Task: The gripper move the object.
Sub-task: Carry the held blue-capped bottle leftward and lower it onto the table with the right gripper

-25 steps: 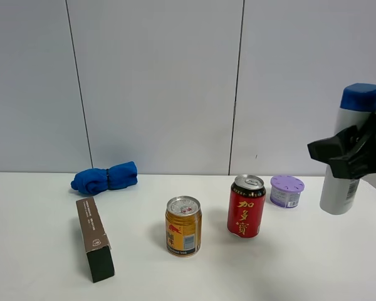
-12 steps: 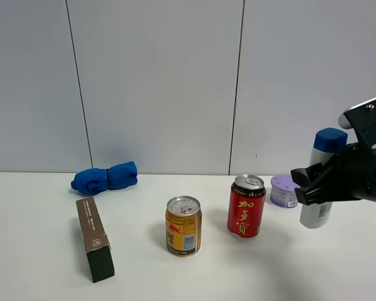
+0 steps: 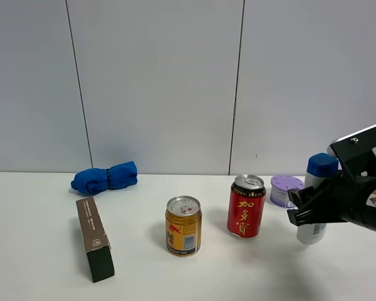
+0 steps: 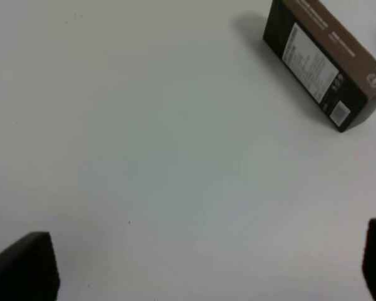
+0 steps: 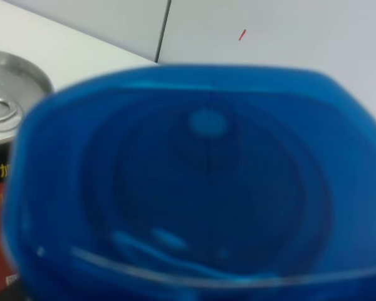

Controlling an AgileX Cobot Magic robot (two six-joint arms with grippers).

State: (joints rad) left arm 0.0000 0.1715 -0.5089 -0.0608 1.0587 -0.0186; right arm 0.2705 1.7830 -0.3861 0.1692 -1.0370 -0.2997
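Observation:
The white bottle (image 3: 314, 231) with a blue cap (image 3: 322, 164) stands upright at the right of the table, to the right of the red can (image 3: 245, 206). My right gripper (image 3: 304, 211) is shut on the bottle's middle. The bottle's base is at or just above the tabletop; I cannot tell which. In the right wrist view the blue cap (image 5: 200, 182) fills the picture, with the red can's top (image 5: 6, 106) beside it. My left gripper (image 4: 200, 266) is open and empty over bare table, and it does not show in the high view.
A gold can (image 3: 183, 226) stands left of the red can. A purple-lidded tub (image 3: 286, 190) sits just behind the bottle. A brown box (image 3: 94, 238) lies at the left, also in the left wrist view (image 4: 326, 59). A blue cloth (image 3: 104, 177) lies at the back left.
My right gripper has carried the bottle down and to the left, from high at the right edge to low beside the red can.

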